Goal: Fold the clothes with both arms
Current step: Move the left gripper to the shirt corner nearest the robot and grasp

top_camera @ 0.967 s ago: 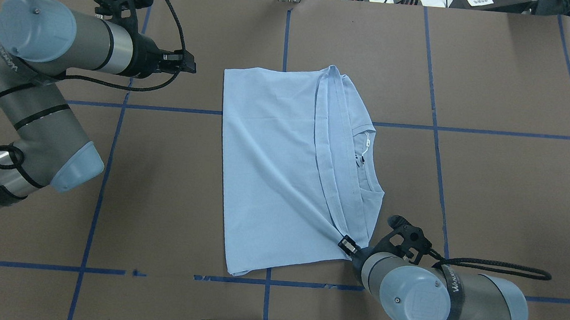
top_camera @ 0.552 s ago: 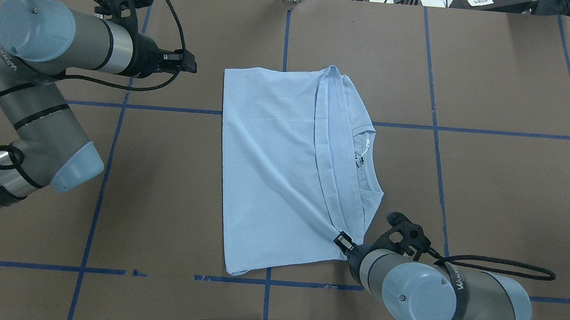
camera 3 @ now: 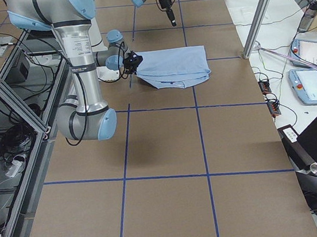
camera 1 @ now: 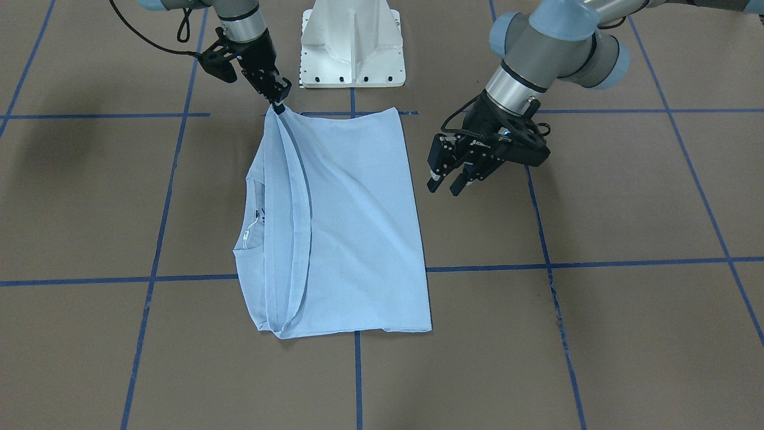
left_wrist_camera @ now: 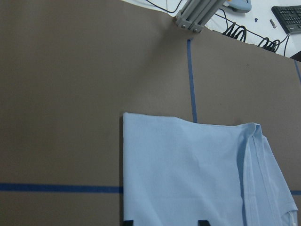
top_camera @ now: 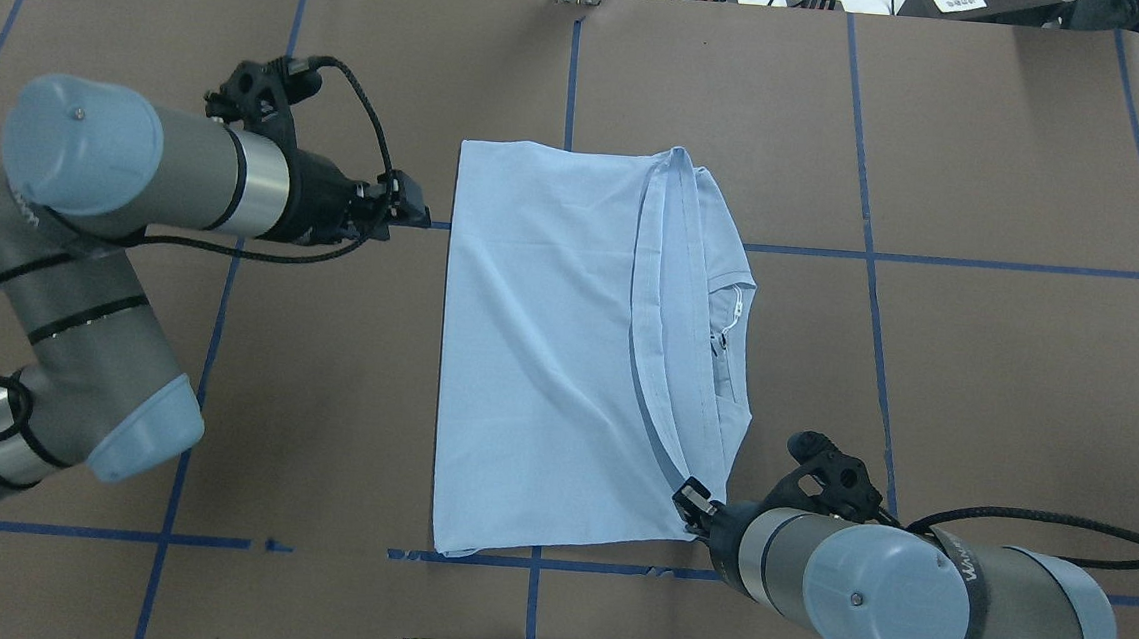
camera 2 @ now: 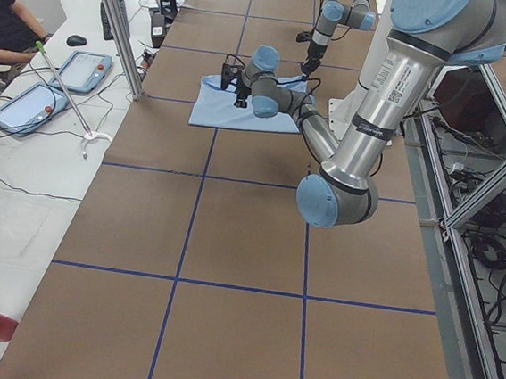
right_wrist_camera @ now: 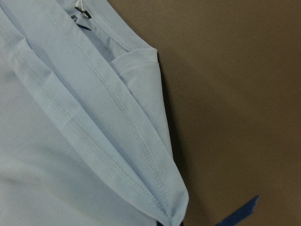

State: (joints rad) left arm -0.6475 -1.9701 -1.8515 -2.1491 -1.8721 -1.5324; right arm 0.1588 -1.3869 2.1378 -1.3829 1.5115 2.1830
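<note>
Nearest the robot, the right gripper point(top_camera: 686, 492) was clamped on the near right corner of the light blue T-shirt point(top_camera: 538, 337), folded at the middle of the brown surface point(top_camera: 977, 368). Farther off, the left gripper point(camera 1: 443, 189) hung spread and empty just left of it.

Left end effector point(camera 1: 443, 189) open; right one point(camera 1: 278, 105) seemingly closed.

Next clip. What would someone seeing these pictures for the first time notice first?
The light blue T-shirt lies partly folded at the middle of the brown table, which is marked with a blue tape grid. The right tool pinches a hemmed corner on the shirt's right side, at the end nearest the robot, drawing the fabric up to a point. The left tool hangs open just off the shirt's left edge, touching nothing.
</note>
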